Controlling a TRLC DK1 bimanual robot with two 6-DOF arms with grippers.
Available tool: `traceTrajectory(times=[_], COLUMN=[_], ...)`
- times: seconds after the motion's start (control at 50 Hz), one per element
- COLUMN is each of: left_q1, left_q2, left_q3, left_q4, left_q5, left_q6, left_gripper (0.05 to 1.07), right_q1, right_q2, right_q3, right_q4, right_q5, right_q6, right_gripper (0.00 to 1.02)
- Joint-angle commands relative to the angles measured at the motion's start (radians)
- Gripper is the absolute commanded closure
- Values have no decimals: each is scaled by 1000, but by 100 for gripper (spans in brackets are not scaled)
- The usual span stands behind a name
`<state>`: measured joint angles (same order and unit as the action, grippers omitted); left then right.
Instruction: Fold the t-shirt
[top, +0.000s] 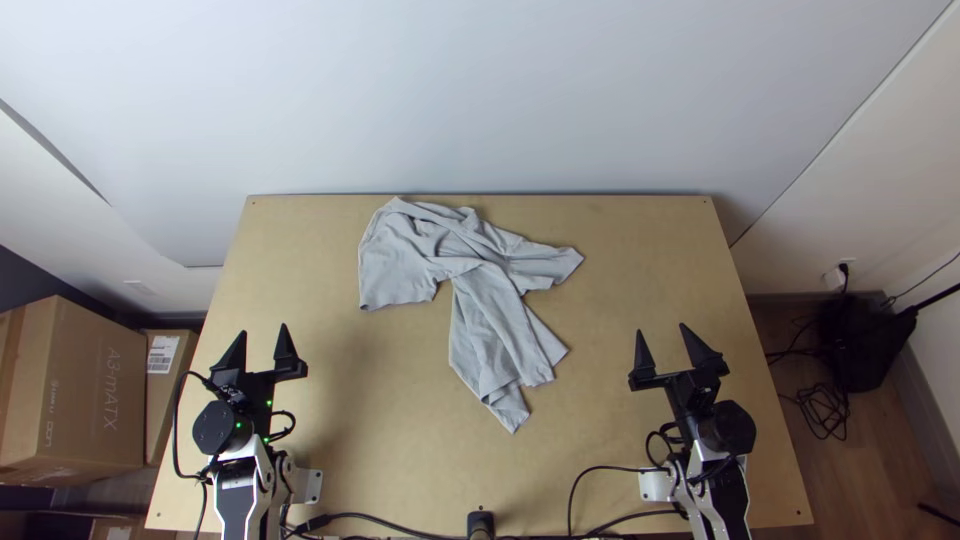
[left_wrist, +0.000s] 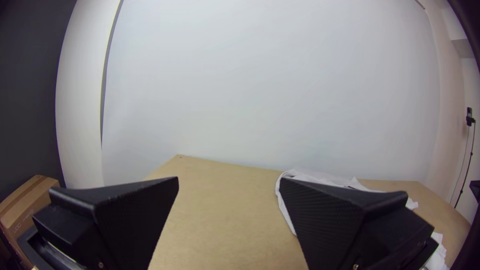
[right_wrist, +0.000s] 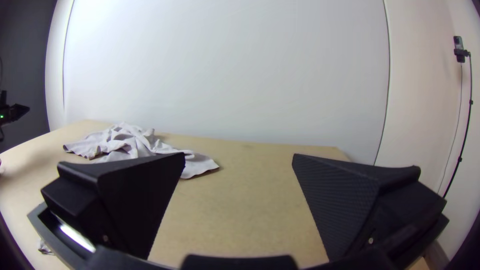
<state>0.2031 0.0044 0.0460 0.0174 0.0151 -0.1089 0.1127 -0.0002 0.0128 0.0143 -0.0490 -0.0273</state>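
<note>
The light grey t-shirt (top: 490, 290) lies bunched and twisted at the table's upper middle, one part trailing down toward the near side and another pointing right. My left gripper (top: 264, 340) stands open at the table's left side, well below and left of the cloth. On the right side my right gripper (top: 668, 342) is open too, apart from the cloth. In the left wrist view the left gripper (left_wrist: 229, 187) has nothing between its fingers, and the t-shirt (left_wrist: 320, 176) lies beyond one of them. The right wrist view has the right gripper (right_wrist: 239, 162) open, with the t-shirt (right_wrist: 132, 142) farther off.
Bare wooden table (top: 400, 440) surrounds the cloth. Black cables (top: 385, 518) run along the near edge beside a small black device (top: 481, 524). Cardboard boxes (top: 80, 390) stand left of the table; a black object with loose cables (top: 865, 345) is on the floor at right.
</note>
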Motion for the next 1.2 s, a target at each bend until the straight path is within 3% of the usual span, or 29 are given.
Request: traceTrajectory(times=[0.0,0.96,1.04,1.18], left_q1=[5,5,5,-18], left_q2=[-4,-4,-4,-4], left_q3=[-43,-43,-43,-43], left_q4=[-28,-28,-28,-28], left_q5=[0,0,0,0], left_q6=[-20,-20,-18,-66], left_gripper=[10,10,10,10], right_q1=[-5,-5,13,21], right_q2=[-3,-3,-3,-3], right_q3=[-5,-5,-5,-5], right_q4=[-11,-11,-13,-19], right_q5=[6,6,6,35], right_q6=[7,7,79,81], right_gripper=[3,3,3,3])
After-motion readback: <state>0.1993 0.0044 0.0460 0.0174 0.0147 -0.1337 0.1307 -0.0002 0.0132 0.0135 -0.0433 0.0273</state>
